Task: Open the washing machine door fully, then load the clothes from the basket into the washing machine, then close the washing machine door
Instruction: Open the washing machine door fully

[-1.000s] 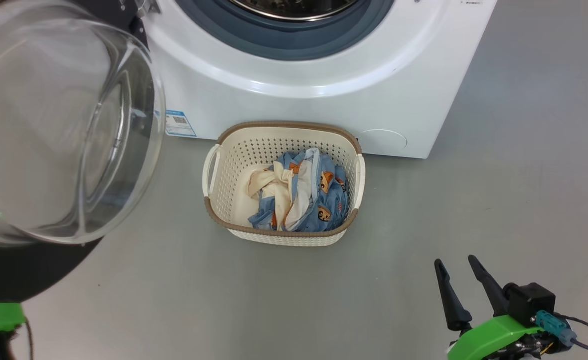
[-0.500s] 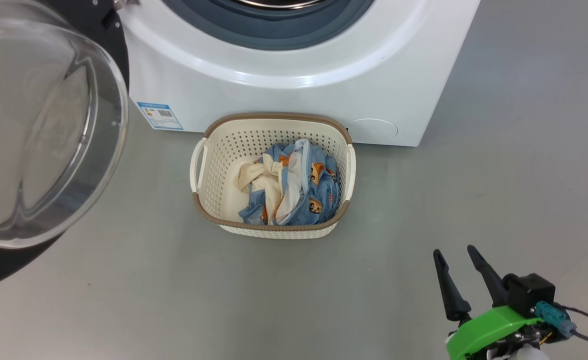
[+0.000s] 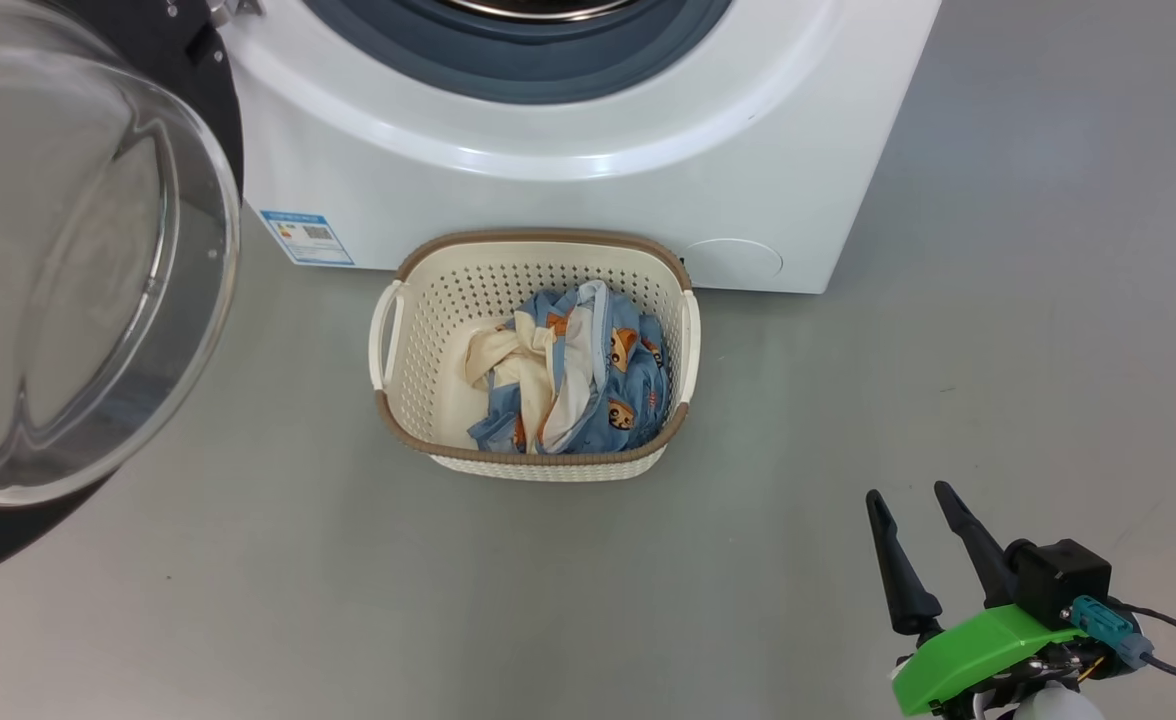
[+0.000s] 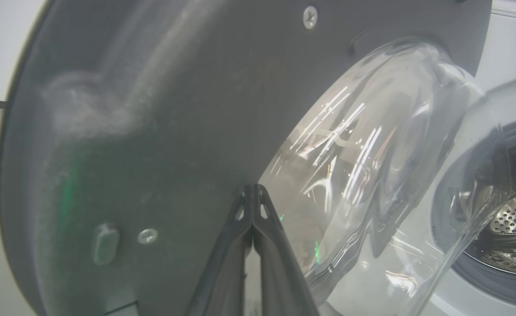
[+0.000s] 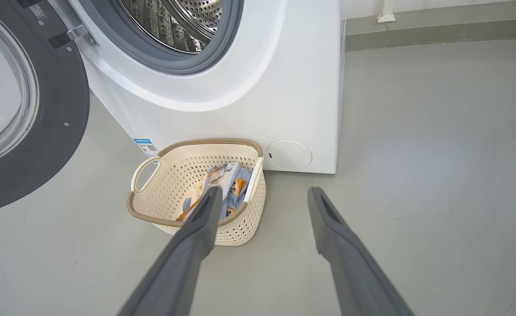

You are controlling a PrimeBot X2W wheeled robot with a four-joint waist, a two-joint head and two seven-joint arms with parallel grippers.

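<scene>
The washing machine [image 3: 568, 190] stands at the top with its steel drum [image 5: 174, 22] exposed. The washing machine door [image 3: 78, 250] is swung out to the left, its clear glass bowl facing me. On the floor against the machine's front sits the basket [image 3: 538, 238], holding the clothes [image 3: 588, 380], a blue printed and cream bundle. My left gripper [image 4: 252, 188] is shut with nothing in it, its tips close against the door's dark inner face [image 4: 152, 109] beside the bowl. Low at the right, my right gripper [image 3: 908, 492] is open and empty, to the right of the basket and nearer me.
Bare grey floor [image 3: 998, 350] spreads to the right of the machine and in front of the basket. A blue label sticker [image 3: 306, 236] marks the machine's lower left. In the right wrist view a wall base [image 5: 416, 26] runs behind the machine.
The head camera has moved, shifting the whole picture left and up. The door's bowl now stands farther from the machine's label. The green left wrist part has left the lower left corner.
</scene>
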